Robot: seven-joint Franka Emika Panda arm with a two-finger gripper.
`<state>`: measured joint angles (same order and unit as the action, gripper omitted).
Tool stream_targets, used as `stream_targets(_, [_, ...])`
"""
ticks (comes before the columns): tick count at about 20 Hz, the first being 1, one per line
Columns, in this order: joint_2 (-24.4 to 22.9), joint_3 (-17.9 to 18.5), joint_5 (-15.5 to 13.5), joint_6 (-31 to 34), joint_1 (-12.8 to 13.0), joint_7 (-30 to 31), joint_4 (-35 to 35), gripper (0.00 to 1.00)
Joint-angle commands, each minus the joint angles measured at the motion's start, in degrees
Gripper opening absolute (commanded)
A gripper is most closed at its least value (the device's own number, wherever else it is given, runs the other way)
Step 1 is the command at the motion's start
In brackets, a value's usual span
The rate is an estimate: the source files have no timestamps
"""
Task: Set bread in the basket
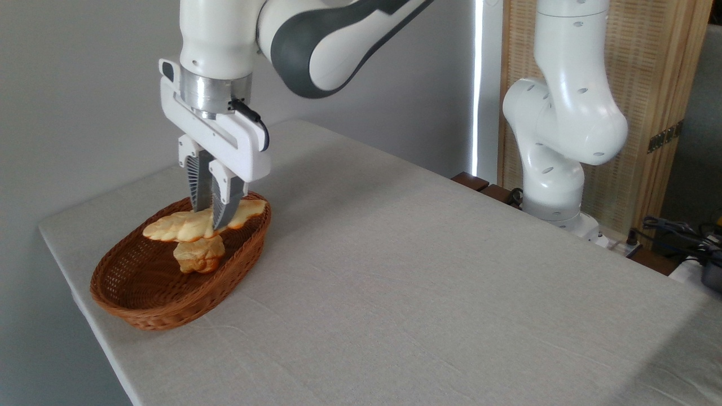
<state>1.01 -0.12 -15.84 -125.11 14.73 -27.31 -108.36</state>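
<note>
I see the basket (169, 293) at the counter's (423, 270) nine o'clock edge, a small bun (198, 255) inside it. The bread (175, 225) sits over the basket, just above the bun, gripper (210, 221) fingers (225, 197) clenched on its middle.

We see a woven wicker basket (141, 293), reddish and slightly glossy; matt, crusty bread (175, 225); a desk (406, 282) under coarse, matt grey cloth; and a hand (211, 217) of smooth white plastic with ribbed grey fingers (198, 186).
</note>
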Motion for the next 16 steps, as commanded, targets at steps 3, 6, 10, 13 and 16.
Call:
stream_targets(3, [4.52, -4.18, -1.74, -4.97, -0.06, 8.4, 1.13, 1.0])
stream_targets(6, [5.31, -4.97, -1.91, -5.15, 0.03, 8.68, 1.13, 1.0])
stream_targets(10, [5.31, -4.98, -1.73, -5.15, 0.03, 8.59, 1.13, 1.0])
stream_targets(13, [4.97, -4.54, -1.73, -5.06, -0.06, 8.5, 1.31, 1.0])
stream_targets(16, [3.65, -3.84, -1.3, -4.27, -0.85, 8.06, 2.45, 1.0])
